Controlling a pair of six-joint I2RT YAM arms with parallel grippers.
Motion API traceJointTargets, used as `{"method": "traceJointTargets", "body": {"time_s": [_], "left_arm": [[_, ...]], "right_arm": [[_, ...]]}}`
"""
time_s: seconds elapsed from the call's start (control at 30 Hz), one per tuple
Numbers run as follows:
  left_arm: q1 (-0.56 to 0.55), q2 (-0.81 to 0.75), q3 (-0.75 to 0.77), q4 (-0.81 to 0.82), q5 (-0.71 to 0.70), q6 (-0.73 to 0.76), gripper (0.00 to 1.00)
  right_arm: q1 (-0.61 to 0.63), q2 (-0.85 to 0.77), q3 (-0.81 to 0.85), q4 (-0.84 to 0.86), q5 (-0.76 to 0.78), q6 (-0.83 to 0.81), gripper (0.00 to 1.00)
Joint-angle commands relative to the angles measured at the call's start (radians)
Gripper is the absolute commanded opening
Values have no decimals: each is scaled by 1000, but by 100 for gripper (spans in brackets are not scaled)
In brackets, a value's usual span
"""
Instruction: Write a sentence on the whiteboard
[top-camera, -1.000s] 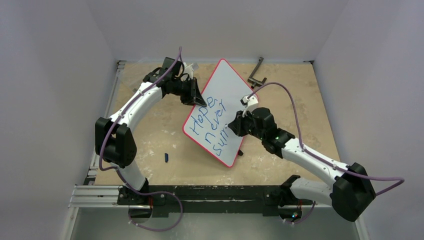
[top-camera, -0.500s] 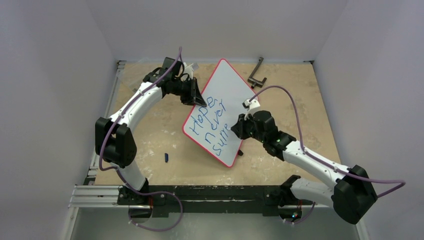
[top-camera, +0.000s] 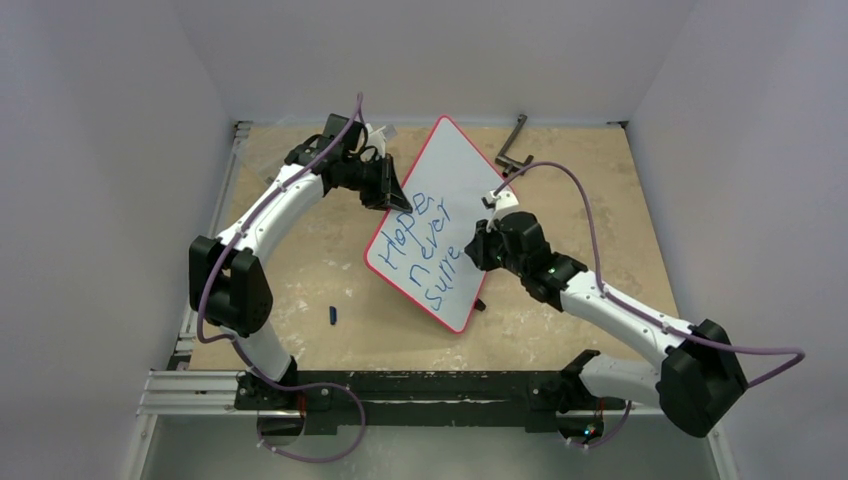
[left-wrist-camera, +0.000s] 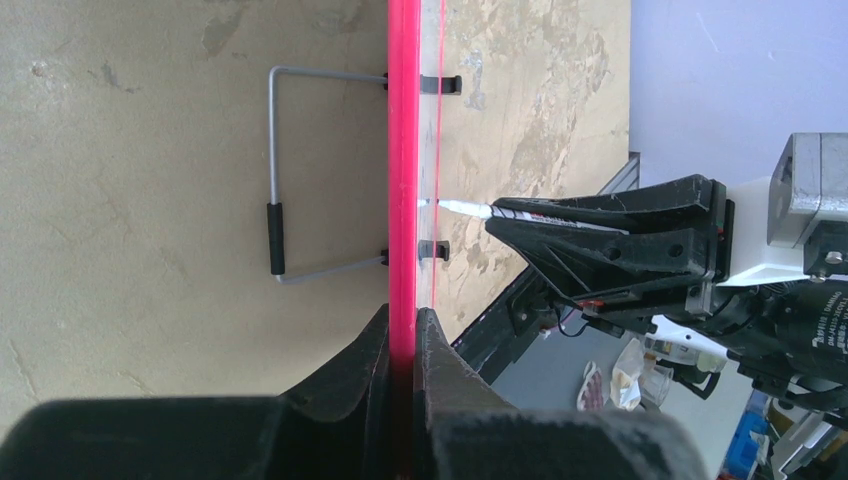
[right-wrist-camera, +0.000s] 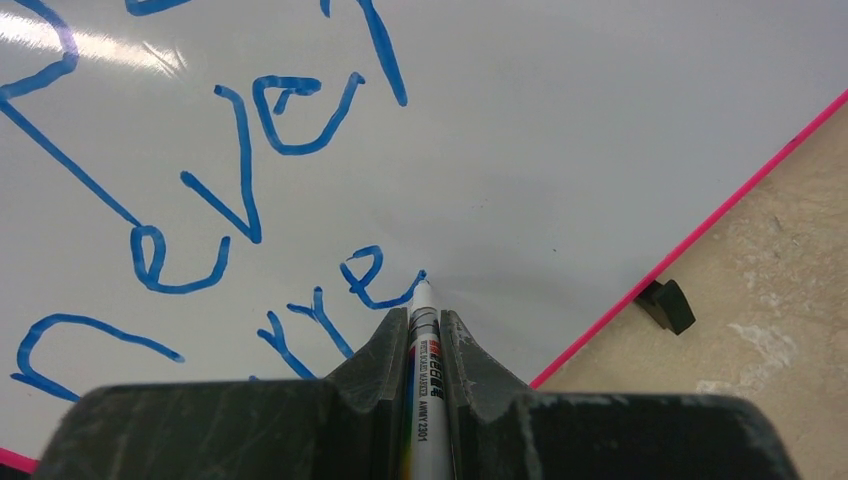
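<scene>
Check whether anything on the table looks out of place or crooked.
Nothing spilled or broken. The whiteboard sits diagonal to the table edges, so the sentence slants, and a small blue piece, maybe a marker cap, lies loose beside it.

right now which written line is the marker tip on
The bottom line, "surre": the marker tip sits at the end of its last e. "Hope" and "never" lie clear of it.
</scene>
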Motion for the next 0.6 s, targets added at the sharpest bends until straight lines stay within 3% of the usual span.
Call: {"method": "traceJointTargets", "body": {"time_s": [0.0, 0.57], "left_arm": [[10, -53, 8, 5, -81, 11, 0], [11, -57, 6, 5, -78, 10, 0]], "right_arm": [[2, -60, 57, -36, 18, -30, 0], [1, 15, 113, 23, -12, -33, 0]]}}
